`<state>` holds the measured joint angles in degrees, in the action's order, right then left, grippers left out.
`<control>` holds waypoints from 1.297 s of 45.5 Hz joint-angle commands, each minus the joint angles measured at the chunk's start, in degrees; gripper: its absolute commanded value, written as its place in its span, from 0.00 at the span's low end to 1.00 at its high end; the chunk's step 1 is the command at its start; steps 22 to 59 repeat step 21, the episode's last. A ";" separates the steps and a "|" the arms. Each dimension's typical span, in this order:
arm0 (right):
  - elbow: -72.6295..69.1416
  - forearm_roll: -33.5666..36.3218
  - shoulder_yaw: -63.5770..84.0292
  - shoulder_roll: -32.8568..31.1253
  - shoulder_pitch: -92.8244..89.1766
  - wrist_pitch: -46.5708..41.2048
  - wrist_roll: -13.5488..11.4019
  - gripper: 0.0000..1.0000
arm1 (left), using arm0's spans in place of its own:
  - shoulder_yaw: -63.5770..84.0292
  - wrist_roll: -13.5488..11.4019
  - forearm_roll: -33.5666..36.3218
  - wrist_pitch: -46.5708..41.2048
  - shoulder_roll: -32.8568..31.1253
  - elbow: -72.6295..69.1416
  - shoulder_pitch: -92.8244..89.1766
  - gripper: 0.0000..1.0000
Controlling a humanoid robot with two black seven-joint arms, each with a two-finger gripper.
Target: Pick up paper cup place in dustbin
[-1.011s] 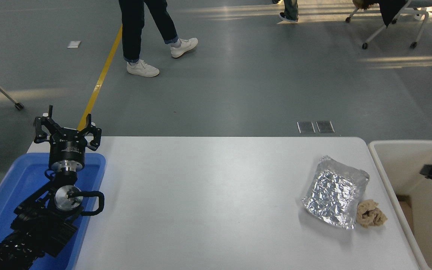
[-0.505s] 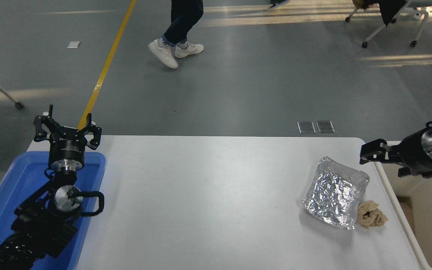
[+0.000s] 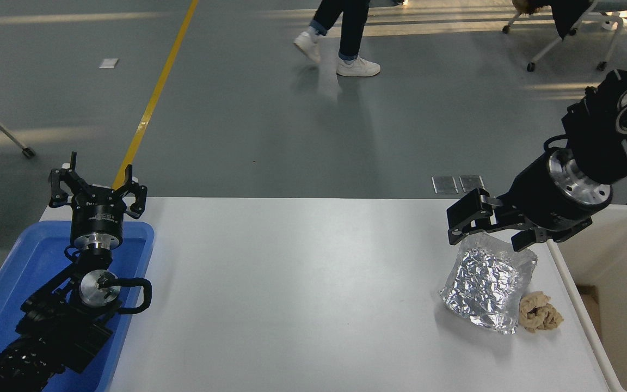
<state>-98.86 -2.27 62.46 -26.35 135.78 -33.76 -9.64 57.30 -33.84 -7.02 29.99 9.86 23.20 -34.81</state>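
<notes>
With no paper cup visible, right gripper (image 3: 468, 224), fingers spread & empty over foil sheet (image 3: 486, 282), should avoid snagging it beside dustbin (image 3: 613, 256).

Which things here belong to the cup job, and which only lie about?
Job: dustbin; right gripper, above the foil. No paper cup shows.
Lying about: foil sheet; tan wad; blue tray; parked left gripper.

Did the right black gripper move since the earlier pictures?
Yes. The right black gripper has moved left from the beige plastic dustbin to above the silver foil sheet.
</notes>
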 commanded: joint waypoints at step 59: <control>-1.14 2.89 -0.41 4.03 3.53 -2.89 1.29 1.00 | 0.00 0.01 -0.01 -0.02 -0.02 0.00 0.00 0.99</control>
